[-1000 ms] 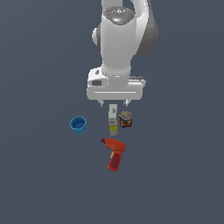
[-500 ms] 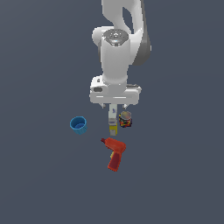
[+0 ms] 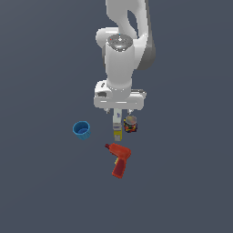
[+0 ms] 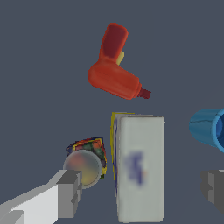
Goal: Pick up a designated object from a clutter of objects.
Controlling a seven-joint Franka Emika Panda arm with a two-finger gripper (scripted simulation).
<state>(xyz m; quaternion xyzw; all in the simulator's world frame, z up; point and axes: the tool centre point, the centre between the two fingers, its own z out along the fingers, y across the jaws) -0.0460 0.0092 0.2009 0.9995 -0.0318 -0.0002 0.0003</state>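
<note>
— Where's the gripper?

— Spread wide over the carton, a finger on either side, gripping nothing.

— And the carton?

— Upright mid-clutter in the exterior view: drill just in front, blue cup to the exterior view's left, can just beside it on the right.

A bare simulated test scene, no real room. The flat slate-grey surface runs unbroken to every edge. Flat-shaded renders show it: red power drill at 6 o'clock, blue cup at 9.
</note>
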